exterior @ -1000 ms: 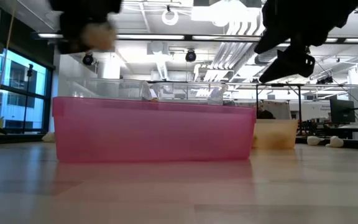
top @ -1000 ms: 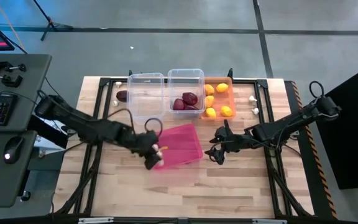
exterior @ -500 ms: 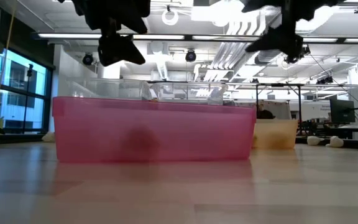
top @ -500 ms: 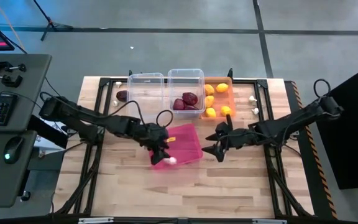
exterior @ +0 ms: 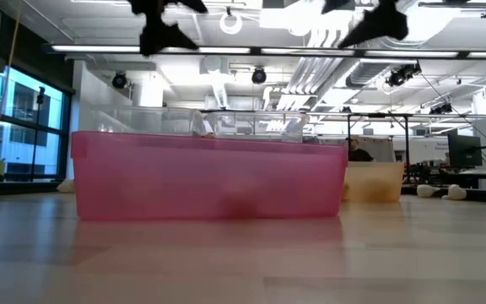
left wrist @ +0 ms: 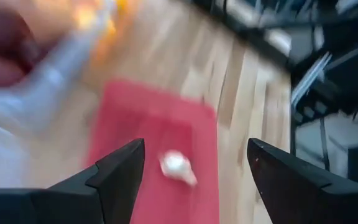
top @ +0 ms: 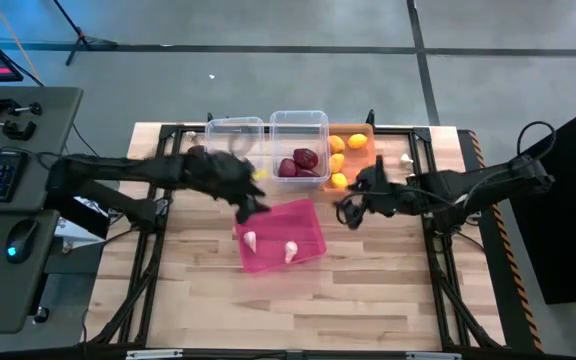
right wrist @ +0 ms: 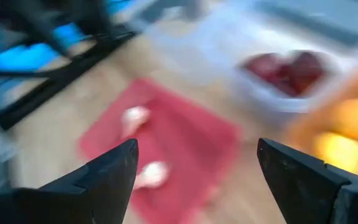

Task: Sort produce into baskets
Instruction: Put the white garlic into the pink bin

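The left gripper (top: 252,204), jaws now spread and empty, has drawn back from over the pink basket (top: 308,222) toward the clear baskets (top: 234,128), leaving two garlic bulbs (top: 290,251) lying inside the pink one. The right gripper (top: 346,208), jaws apart and empty, has shifted nearer the orange basket (top: 372,150) holding the lemons (top: 357,141).

Two white garlic bulbs (top: 268,246) lie in the pink bin (top: 306,216); beets (top: 300,162) fill a clear bin (top: 300,120).
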Controlling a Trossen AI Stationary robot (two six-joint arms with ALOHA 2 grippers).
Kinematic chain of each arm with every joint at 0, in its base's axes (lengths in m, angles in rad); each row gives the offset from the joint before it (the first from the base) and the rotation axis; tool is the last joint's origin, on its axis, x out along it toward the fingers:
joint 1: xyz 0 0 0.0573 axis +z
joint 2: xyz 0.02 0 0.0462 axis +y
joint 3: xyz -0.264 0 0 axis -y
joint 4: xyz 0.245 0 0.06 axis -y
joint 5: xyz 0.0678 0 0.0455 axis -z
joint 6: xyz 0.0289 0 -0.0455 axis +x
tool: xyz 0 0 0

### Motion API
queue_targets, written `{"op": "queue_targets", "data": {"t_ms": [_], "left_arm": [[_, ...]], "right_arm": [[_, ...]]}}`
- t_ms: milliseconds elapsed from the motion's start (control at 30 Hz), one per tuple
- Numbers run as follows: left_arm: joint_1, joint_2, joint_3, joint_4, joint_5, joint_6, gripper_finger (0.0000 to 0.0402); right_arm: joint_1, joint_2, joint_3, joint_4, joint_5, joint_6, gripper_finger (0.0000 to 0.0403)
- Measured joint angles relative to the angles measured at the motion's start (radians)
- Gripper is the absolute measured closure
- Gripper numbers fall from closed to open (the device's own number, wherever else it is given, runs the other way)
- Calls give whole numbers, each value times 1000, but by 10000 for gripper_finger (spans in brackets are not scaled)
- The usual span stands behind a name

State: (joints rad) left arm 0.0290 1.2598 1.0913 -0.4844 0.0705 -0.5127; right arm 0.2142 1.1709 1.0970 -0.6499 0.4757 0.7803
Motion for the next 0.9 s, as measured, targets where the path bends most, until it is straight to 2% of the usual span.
{"op": "queue_targets", "data": {"t_ms": [100, 167, 233, 300, 400, 533, 667, 900], "left_arm": [[44, -117, 3, 1, -72, 74, 134], [69, -184, 3, 1, -146, 128, 134], [98, -238, 2, 14, -206, 156, 134], [131, -279, 2, 28, -223, 157, 134], [164, -314, -10, 67, -222, 152, 134], [189, -330, -87, 182, -172, 116, 134], [211, -323, -190, 307, -101, 43, 134], [248, -300, -339, 546, -106, -164, 134]], "right_arm": [[-29, 0, 43, -222, 139, 172, 84], [-57, 0, 47, -385, 193, 340, 84], [-97, 0, 29, -541, 179, 538, 84], [-134, 0, -2, -673, 137, 705, 84], [-198, -15, -54, -779, 94, 855, 84], [-335, -48, -136, -776, 6, 860, 84], [-494, -61, -235, -693, -60, 731, 84], [-736, -56, -417, -440, -92, 521, 84]]}}
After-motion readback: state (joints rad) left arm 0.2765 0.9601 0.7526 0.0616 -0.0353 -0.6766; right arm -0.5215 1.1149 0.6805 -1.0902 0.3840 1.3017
